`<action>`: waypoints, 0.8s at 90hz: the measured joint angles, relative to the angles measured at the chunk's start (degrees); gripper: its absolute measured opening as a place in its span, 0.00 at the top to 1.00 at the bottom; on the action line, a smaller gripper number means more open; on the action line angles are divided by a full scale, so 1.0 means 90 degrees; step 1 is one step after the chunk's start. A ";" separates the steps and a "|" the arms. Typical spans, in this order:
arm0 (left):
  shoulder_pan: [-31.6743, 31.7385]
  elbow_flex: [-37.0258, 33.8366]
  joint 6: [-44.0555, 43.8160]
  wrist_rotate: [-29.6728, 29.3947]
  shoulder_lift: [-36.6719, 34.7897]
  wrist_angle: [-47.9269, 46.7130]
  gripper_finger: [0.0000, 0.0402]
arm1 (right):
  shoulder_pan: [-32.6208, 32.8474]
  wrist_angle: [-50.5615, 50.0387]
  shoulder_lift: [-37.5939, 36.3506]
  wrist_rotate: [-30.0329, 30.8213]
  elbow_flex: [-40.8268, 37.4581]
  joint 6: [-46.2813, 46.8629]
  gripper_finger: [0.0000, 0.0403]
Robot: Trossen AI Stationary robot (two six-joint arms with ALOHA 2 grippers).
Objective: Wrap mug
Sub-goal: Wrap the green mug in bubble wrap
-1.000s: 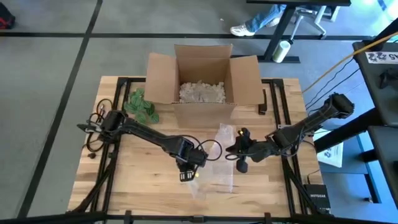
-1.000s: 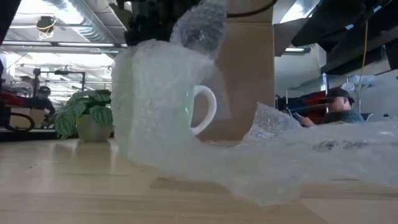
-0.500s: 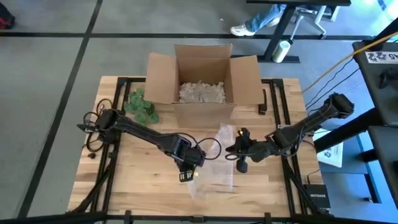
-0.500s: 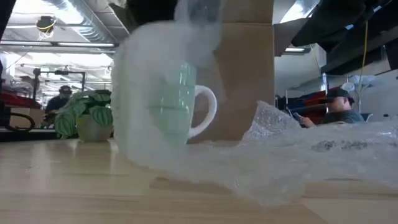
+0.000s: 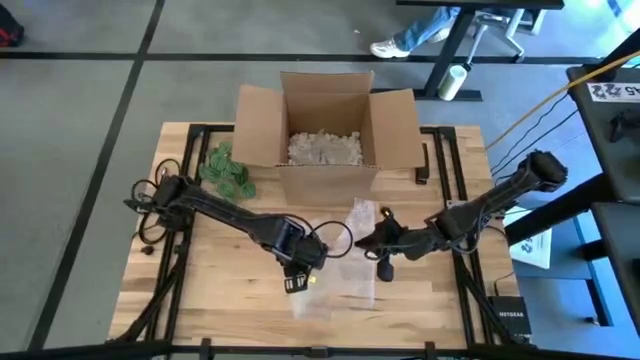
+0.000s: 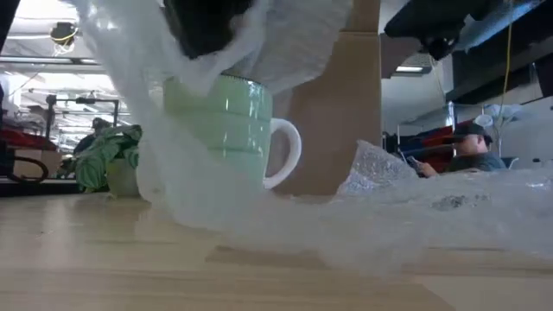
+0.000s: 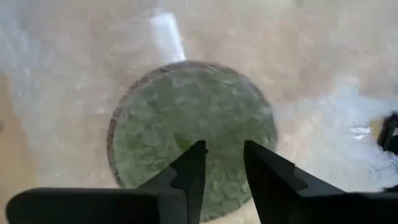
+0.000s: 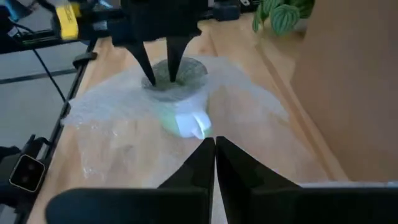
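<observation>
A pale green mug (image 6: 226, 130) with a white handle (image 6: 289, 151) stands upright on the wooden table (image 5: 215, 270). A sheet of clear bubble wrap (image 6: 389, 216) is draped over it and covers its mouth (image 7: 186, 118). My left gripper (image 7: 224, 149) hangs right above the mug, fingers pointing down and a little apart. My right gripper (image 8: 215, 144) is shut and is held well above the wrap (image 5: 345, 275), on the mug's handle side. My left gripper's two fingertips (image 8: 149, 79) come down from above onto the bubble wrap stretched over the mug's mouth (image 8: 186, 70). They stand apart, with wrap between and around them. The wrap runs from there down the mug's sides onto the table. My right gripper is shut well above the wrap; it does not touch it.
An open cardboard box (image 5: 325, 125) with paper filling stands at the table's far middle. A small potted plant (image 5: 228, 170) is to its left. A person (image 6: 471, 147) sits in the room beyond the table.
My left gripper has gone a little toward the table's near-left. The wrap that stood as a wall in front of the mug has been drawn up and over its mouth, so the green side shows more plainly. My right gripper has shifted slightly toward the mug.
</observation>
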 joint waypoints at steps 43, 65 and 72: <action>0.0056 0.0702 0.0577 -0.0537 -0.0007 -0.0250 0.77 | -0.0004 0.0021 0.0315 0.0051 0.0000 -0.0006 1.00; 0.0270 0.0472 0.0612 -0.0553 -0.0007 -0.0325 0.77 | -0.0004 0.0014 0.0315 0.0071 0.0000 -0.0011 1.00; 0.0294 0.0319 0.0594 -0.0442 -0.0007 -0.0270 0.77 | -0.0004 0.0011 0.0315 0.0078 0.0000 -0.0028 1.00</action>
